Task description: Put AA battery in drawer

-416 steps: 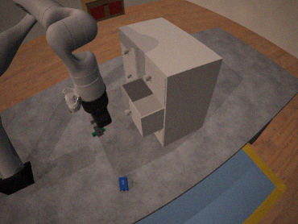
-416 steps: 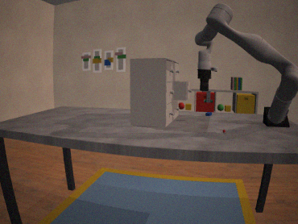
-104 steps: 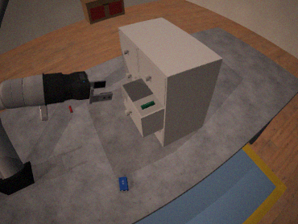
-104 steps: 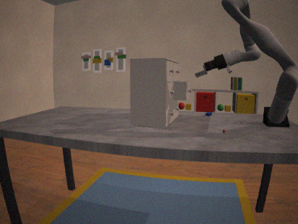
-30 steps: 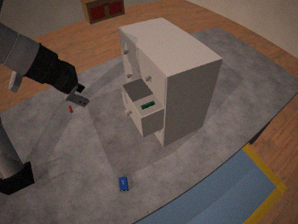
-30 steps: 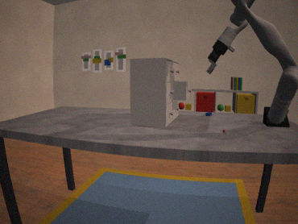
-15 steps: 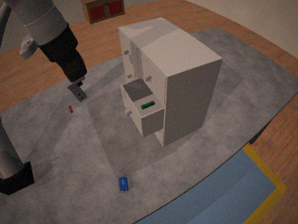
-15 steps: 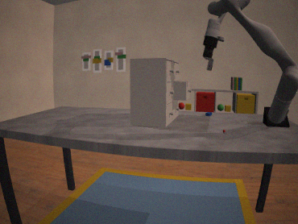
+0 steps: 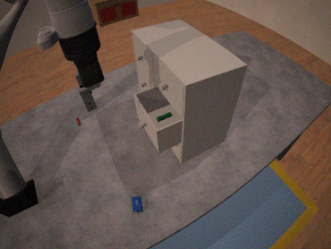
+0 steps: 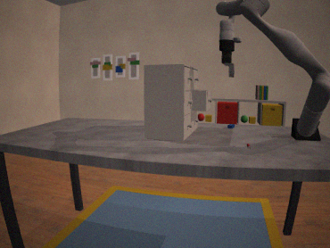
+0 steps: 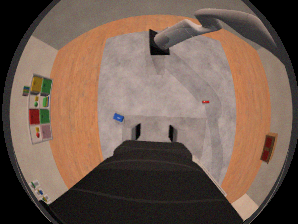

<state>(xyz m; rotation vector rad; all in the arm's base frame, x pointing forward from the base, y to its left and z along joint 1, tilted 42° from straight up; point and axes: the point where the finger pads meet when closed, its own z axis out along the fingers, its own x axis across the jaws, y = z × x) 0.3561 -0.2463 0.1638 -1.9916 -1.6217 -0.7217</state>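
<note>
The small white chest point(image 9: 192, 85) stands on the grey mat and also shows in the exterior view point(image 10: 167, 103). One drawer point(image 9: 157, 115) on the right side of its front is pulled out about half its length; the others look pushed in. A small green oblong piece point(image 9: 164, 117), which I take for the AA battery, lies inside the open drawer. My gripper point(image 9: 90, 100) hangs high above the table, left of the chest's front, pointing down. It is open and empty, as the exterior view point(image 10: 230, 70) and the wrist view point(image 11: 154, 131) also show.
A small red piece point(image 9: 78, 121) lies on the mat below the gripper. A blue block point(image 9: 137, 203) lies nearer the table's front edge. My arm's base point(image 9: 18, 197) stands at the left. A shelf point(image 10: 247, 111) with coloured things stands behind the table.
</note>
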